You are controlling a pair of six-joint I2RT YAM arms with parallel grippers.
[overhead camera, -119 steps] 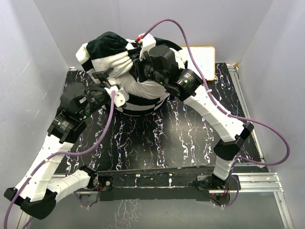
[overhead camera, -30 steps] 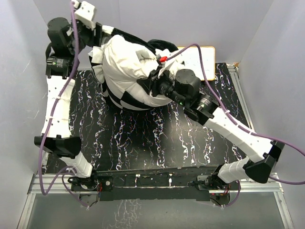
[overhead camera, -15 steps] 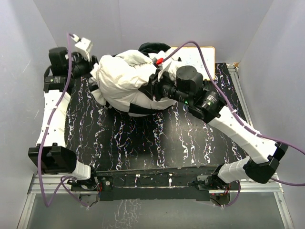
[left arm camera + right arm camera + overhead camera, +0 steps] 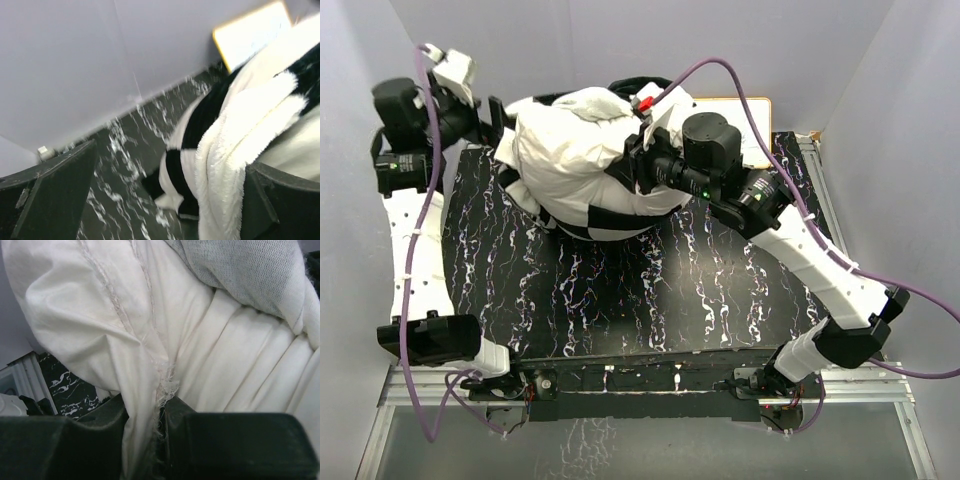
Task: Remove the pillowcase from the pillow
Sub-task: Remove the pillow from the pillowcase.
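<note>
Pinching a seamed fold of the pillow (image 4: pixel 95 315), the right end effector (image 4: pixel 160 412) is clenched, its dark fingers (image 4: pixel 60 445) pressed together with the plain white cloth bunched between them. Just above that grip a grey knitted layer (image 4: pixel 245 275) folds over the white cloth. From above, the right end effector (image 4: pixel 638 165) sits on the right part of the pillow (image 4: pixel 570 145), and its wrist housing hides that end of the cushion.

The left end effector (image 4: pixel 170 200) is released: its fingers (image 4: pixel 50 195) stand wide apart. The plush edge of the pillowcase (image 4: pixel 220 130) hangs against one finger, and bare worktop (image 4: pixel 125 145) shows across the rest of the gap. In the overhead view the left end effector (image 4: pixel 498 112) is at the pillow's left end, near the far left corner.

The pillow lies on the far half of the worktop (image 4: pixel 620 290), mostly bared. The pillowcase (image 4: pixel 610 215) shows as a black and cream band along its near underside and as a dark bunch behind its far edge. A white board (image 4: pixel 748 120) with a yellow rim lies at the far right, just beyond the pillow. A purple cable (image 4: pixel 720 68) arcs over it from the right wrist. Grey walls (image 4: pixel 860 120) close in the far and side edges
</note>
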